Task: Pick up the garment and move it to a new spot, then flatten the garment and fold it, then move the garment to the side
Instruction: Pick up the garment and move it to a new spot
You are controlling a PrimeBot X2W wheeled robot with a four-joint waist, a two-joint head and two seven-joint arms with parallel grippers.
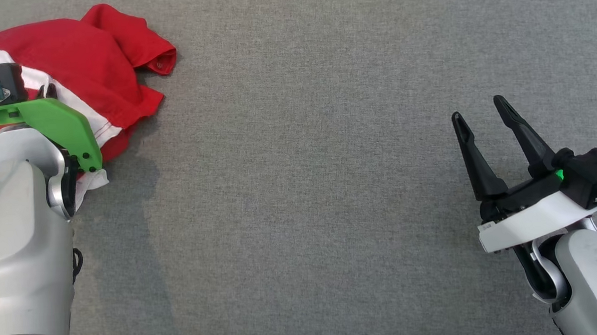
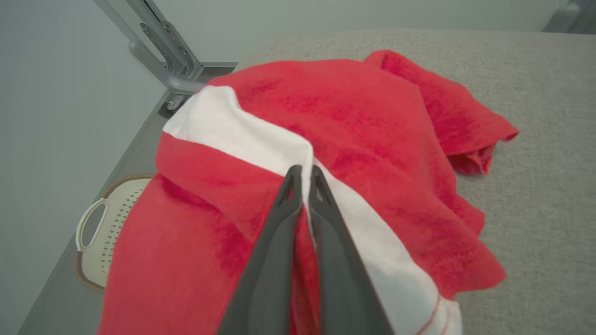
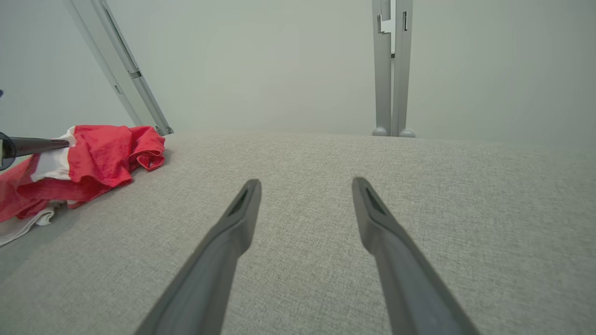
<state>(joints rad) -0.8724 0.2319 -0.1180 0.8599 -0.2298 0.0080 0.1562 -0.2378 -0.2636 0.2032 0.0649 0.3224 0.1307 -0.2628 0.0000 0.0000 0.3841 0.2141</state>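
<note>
The garment (image 1: 93,66) is a crumpled red piece with a white band, heaped at the far left of the grey cloth surface (image 1: 330,159). In the left wrist view my left gripper (image 2: 305,173) is shut on a fold of the garment (image 2: 372,121) where the white band meets the red cloth. The head view hides all but the tips of those fingers behind my left wrist's green bracket (image 1: 52,123). My right gripper (image 1: 480,108) hovers open over bare surface at the right, far from the garment (image 3: 93,158), with nothing between its fingers (image 3: 242,209).
A white perforated basket (image 2: 100,228) sits below the surface's left edge. Grey metal frame legs (image 3: 391,70) stand past the far edge, another (image 2: 163,56) beyond the garment. The surface's left edge runs right beside the heap.
</note>
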